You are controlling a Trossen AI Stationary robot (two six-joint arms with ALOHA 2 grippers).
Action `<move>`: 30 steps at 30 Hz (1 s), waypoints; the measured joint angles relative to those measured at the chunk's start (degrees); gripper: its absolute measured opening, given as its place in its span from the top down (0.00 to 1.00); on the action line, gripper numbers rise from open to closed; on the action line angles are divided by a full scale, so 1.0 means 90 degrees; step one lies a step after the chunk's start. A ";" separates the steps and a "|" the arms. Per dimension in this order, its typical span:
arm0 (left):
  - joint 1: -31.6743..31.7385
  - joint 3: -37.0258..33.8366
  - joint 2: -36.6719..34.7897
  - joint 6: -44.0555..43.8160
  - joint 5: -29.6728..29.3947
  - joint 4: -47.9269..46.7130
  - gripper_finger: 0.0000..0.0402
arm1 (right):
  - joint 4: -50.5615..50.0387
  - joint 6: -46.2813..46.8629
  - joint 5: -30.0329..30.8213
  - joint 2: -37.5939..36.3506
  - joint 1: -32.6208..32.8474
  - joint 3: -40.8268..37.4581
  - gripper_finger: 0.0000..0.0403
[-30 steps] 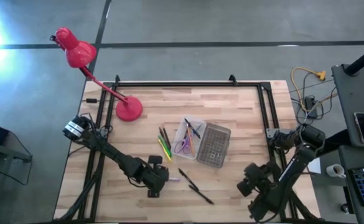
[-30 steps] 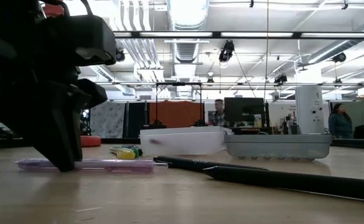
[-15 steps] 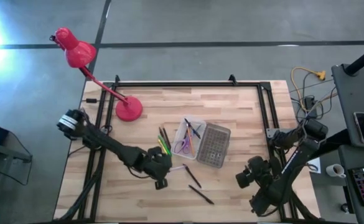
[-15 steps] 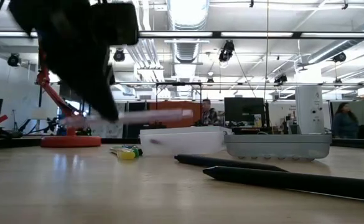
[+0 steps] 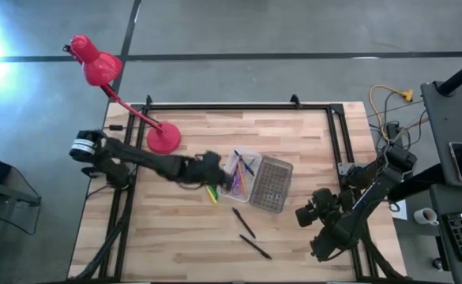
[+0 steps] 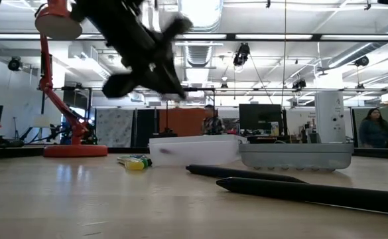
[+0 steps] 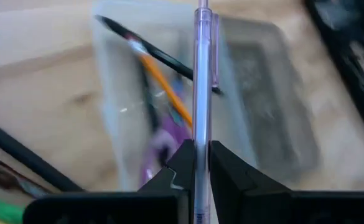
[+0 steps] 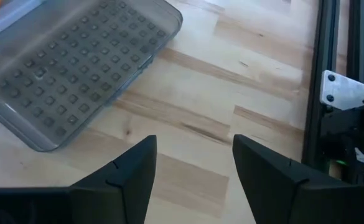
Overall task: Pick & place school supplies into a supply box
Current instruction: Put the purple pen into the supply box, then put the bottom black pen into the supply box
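We held a clear purple plastic pen clamped in our left hand above the small translucent plastic supply box, which already contained several supplies. Two black pens and coloured pencils remained on the wooden surface; our right hand waited open.

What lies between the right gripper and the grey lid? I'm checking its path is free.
Only bare wood: in the high view, nothing sits between the right gripper and the grey lid; the right wrist view agrees.

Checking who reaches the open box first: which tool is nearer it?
Left. The left tool, shut on a purple pen, is at the supply box; the right tool, open, waits beyond the grey lid.
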 joint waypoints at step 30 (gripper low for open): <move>0.0280 0.0022 0.0412 -0.0219 0.0388 0.0361 0.77 | 0.0956 -0.1887 0.0007 0.0005 -0.0016 -0.0195 0.50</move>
